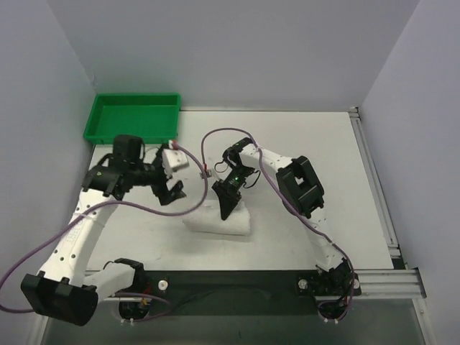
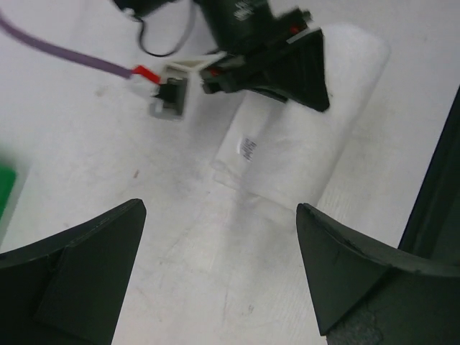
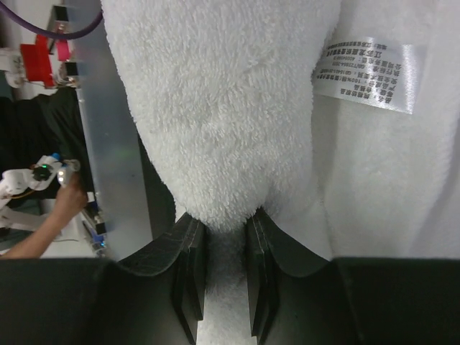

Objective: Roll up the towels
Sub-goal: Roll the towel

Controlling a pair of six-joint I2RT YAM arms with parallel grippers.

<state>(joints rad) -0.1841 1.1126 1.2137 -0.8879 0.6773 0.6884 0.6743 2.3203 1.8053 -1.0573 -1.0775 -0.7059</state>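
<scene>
A white terry towel (image 1: 223, 219) lies as a compact roll near the table's front middle. It also shows in the left wrist view (image 2: 309, 144) with a small label. My right gripper (image 1: 228, 208) is shut on the towel (image 3: 215, 129), pinching a fold of the cloth between its fingers (image 3: 188, 266); a care label (image 3: 368, 74) shows on the cloth. My left gripper (image 1: 172, 192) is open and empty (image 2: 219, 244), hovering above bare table just left of the roll.
A green plastic tray (image 1: 133, 117) stands at the back left. Purple cables (image 1: 215, 136) loop over the table's middle. A dark strip (image 1: 237, 277) runs along the near edge, and a metal rail (image 1: 377, 187) along the right edge.
</scene>
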